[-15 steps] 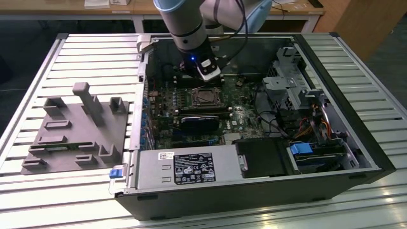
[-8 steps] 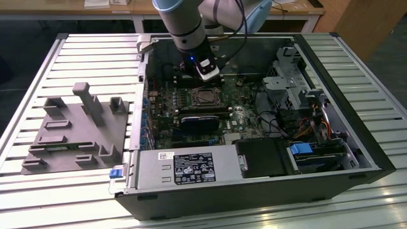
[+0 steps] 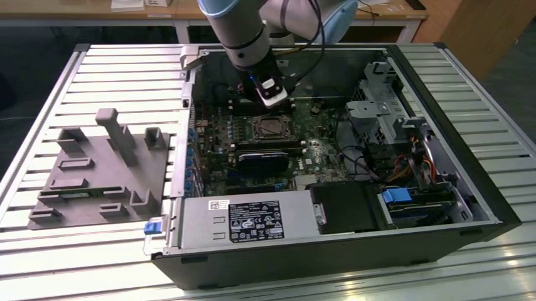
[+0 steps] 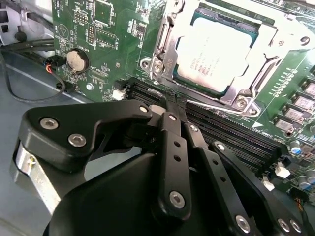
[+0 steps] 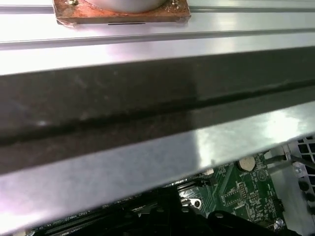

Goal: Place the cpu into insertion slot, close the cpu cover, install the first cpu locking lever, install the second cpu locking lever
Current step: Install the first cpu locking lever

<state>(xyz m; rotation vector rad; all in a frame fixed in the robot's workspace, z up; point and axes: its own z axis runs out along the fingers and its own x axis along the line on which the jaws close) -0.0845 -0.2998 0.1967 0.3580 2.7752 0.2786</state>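
Silvery slatted alu. table carried an open PC case, w/ a grey fixture block at the exterior view's left; wooden desks stood behind. Cpu sat in the insertion slot, cpu cover down over its edges. Gripper hovered just beside the socket, over the memory slots, fingers pinched together, nothing seen btwn them.

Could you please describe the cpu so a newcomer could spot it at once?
Inside the open computer case on the slatted table, find the green motherboard. Near its middle, the silvery cpu cover frames a square window; the cpu is the pale, flat metal square showing through it, unlike the long black memory slots alongside.
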